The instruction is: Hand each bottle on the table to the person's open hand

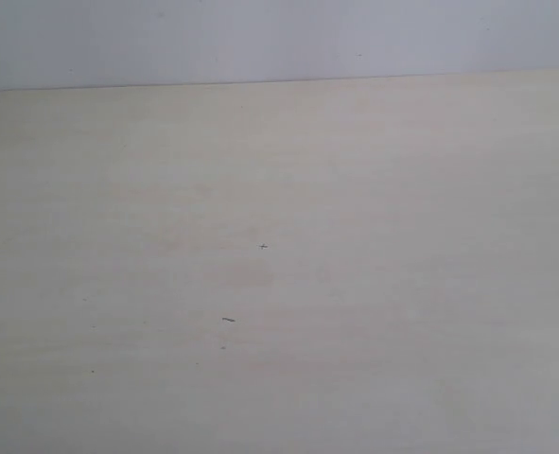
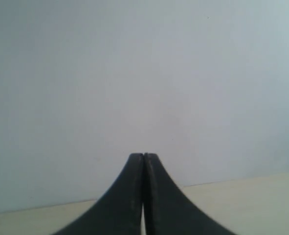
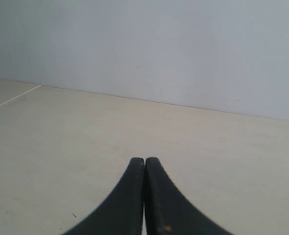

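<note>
i look at the table (image 1: 355,284) from the exterior camera and it fills nearly the whole frame, pale beige, with the grey wall (image 1: 260,38) as a band along the top. i see no bottles on it in any of the three views, and the person's open hand is not in view either. the only marks are two small dark specks (image 1: 262,247) near the middle of the frame and a little below it. the left pincer (image 2: 144,156) has its two black fingers pressed together with no gap, and nothing is between them. its camera looks mostly at the wall, with only a thin strip of table. the right pincer (image 3: 144,159) is closed in the same way and is also empty. its camera looks over a long stretch of bare table to the wall. because no bottle is visible, i cannot say which way one lies from either pincer, how its long axis runs, or which arm is nearer to it. neither arm appears in the exterior view, so i think both are behind the near edge of that frame. my judgement is that the handovers are done, and i have no bottles left to find.
</note>
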Robot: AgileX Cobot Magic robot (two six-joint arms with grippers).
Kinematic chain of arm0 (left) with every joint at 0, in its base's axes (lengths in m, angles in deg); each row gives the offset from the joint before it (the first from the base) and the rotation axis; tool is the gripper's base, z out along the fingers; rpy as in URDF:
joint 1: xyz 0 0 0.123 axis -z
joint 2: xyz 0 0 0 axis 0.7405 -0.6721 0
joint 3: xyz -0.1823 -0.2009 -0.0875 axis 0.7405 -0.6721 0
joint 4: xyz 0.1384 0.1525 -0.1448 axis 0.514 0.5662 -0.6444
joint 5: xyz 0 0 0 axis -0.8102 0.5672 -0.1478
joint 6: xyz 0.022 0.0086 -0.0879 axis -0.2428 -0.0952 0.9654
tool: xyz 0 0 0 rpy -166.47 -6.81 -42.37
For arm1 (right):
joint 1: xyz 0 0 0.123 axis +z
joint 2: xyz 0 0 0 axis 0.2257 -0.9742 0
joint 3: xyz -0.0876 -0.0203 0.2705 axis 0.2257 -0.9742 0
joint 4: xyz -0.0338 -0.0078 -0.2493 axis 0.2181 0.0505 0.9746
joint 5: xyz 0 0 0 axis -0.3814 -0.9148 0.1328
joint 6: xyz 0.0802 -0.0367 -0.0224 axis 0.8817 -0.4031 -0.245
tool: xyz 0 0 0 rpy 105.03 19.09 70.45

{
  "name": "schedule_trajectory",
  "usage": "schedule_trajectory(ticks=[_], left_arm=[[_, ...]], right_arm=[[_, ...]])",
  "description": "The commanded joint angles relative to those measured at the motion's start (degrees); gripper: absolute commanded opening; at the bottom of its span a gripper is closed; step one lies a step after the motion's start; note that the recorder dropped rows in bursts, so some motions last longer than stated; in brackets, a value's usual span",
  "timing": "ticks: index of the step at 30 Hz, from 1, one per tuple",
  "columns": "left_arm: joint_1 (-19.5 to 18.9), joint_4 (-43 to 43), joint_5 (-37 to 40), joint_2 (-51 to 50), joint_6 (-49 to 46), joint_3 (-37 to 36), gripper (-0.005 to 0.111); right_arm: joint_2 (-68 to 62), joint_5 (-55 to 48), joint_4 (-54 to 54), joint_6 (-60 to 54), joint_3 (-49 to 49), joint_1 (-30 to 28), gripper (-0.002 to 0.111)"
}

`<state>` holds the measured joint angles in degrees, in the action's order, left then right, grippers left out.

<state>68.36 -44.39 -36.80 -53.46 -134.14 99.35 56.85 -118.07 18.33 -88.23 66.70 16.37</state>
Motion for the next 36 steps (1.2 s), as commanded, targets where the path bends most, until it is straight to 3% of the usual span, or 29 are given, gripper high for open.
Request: schedule_trajectory(ticks=[1, 9, 21, 30, 36], left_arm=[[-0.1, -0.4, -2.9, 3.7, 0.3, -2.7, 0.000], [-0.1, -0.6, -7.8, 10.7, 0.3, -8.2, 0.000], [-0.1, -0.6, -8.3, 18.9, -0.5, -11.9, 0.000], [-6.6, -0.6, -7.8, 26.8, -0.5, -17.3, 0.000], [-7.5, -0.6, -7.3, 27.8, -0.5, -20.7, 0.000]], right_arm=[[0.3, 0.3, 0.0, -0.5, -0.2, 0.2, 0.000], [0.3, 0.3, 0.0, -0.5, -0.2, 0.2, 0.000], [0.3, 0.3, 0.0, -0.5, -0.2, 0.2, 0.000], [0.3, 0.3, 0.0, -0.5, -0.2, 0.2, 0.000], [0.3, 0.3, 0.0, -0.5, -0.2, 0.2, 0.000]])
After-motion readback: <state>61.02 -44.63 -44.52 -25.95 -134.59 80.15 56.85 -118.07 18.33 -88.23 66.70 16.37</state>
